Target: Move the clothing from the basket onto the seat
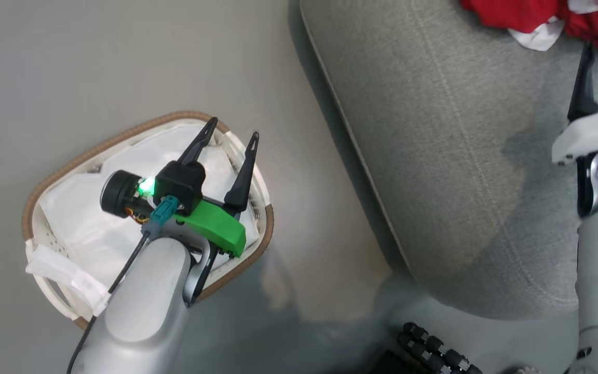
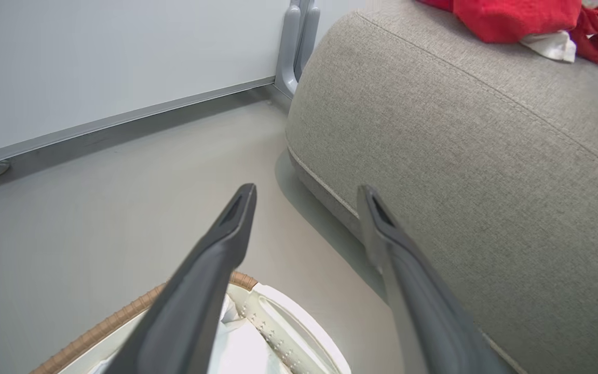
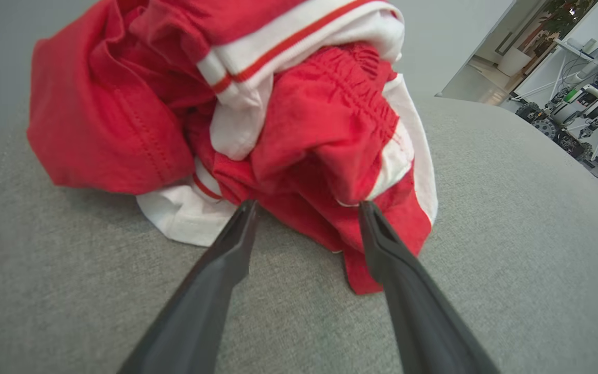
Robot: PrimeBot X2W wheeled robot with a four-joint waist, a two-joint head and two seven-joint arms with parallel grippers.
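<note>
Right wrist view: clothing (image 3: 304, 114), soft, light, crumpled on seat (image 3: 486, 218), likely best pinched at a raised fold; right gripper (image 3: 308, 205) spread, empty.

red clothing (image 3: 299, 104) white-striped; grey seat (image 1: 434, 156); white basket (image 1: 44, 244), brown rim.

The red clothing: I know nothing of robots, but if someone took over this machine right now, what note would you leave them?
Left hand: open, over the basket, holding nothing.
Right hand: open, tips at the near edge of the clothing.
Clothing: bunched on the seat.
Basket: on the floor beside the seat, white liner showing, no red in the part that shows.
Done: nothing yet, the clothing is still on the seat.
Left: probably pick up the clothing and put it in the basket.
</note>
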